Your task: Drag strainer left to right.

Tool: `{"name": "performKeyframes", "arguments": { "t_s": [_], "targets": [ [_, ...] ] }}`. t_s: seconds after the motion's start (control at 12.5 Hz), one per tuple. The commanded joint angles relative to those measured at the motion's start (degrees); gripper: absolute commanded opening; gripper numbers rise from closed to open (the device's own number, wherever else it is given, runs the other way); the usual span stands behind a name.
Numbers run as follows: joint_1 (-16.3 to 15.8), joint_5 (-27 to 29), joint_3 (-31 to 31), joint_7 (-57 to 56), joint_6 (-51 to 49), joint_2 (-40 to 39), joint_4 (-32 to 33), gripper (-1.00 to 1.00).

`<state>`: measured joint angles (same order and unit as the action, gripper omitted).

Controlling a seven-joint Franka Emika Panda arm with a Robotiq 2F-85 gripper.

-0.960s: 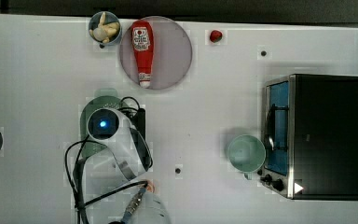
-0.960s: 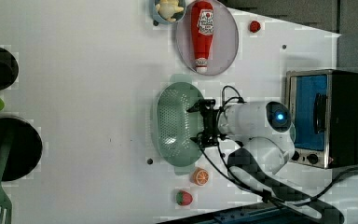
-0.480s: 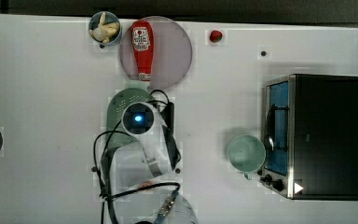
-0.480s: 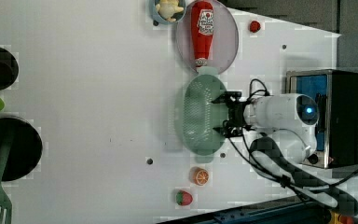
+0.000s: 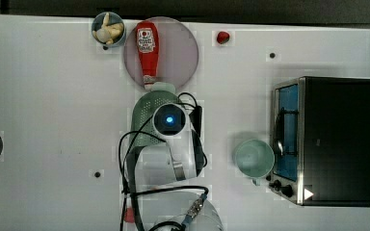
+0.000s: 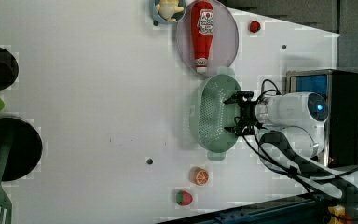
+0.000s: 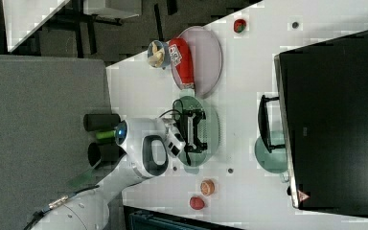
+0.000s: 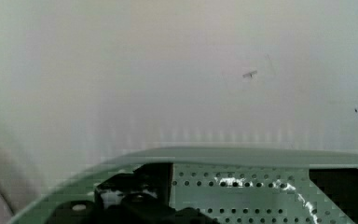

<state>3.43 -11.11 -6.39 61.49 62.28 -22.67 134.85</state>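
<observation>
Strainer (image 6: 214,114) sits mid-table just below the plate (image 6: 228,35) with the ketchup bottle (image 6: 202,30) in the left view, likely light, stiff, slick thin plastic. Gripper (image 6: 233,113) spread wide, fingers inside the bowl, grasping nothing. Best purchase looks like hooking the inner wall or rim; clamping risks tipping it.

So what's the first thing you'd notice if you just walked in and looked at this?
The white robot arm's open gripper reaches into a pale mint-green oval plastic strainer mid-table. Just past the strainer's end, a red ketchup bottle lies on a round grey plate. At the left view's right stands a black toaster oven.
</observation>
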Motion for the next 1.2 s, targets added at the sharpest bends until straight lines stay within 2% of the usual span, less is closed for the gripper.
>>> {"name": "performKeyframes", "arguments": {
  "t_s": [0.08, 0.64, 1.2],
  "targets": [
    [-0.4, -0.7, 3.0, -7.8, -1.1, 1.6, -0.1, 1.0],
    [-0.3, -0.7, 10.2, -14.1, -0.2, 1.7, -0.2, 1.0],
    [-0.3, -0.6, 13.9, -21.1, -0.1, 1.7, -0.2, 1.0]
  ]
}}
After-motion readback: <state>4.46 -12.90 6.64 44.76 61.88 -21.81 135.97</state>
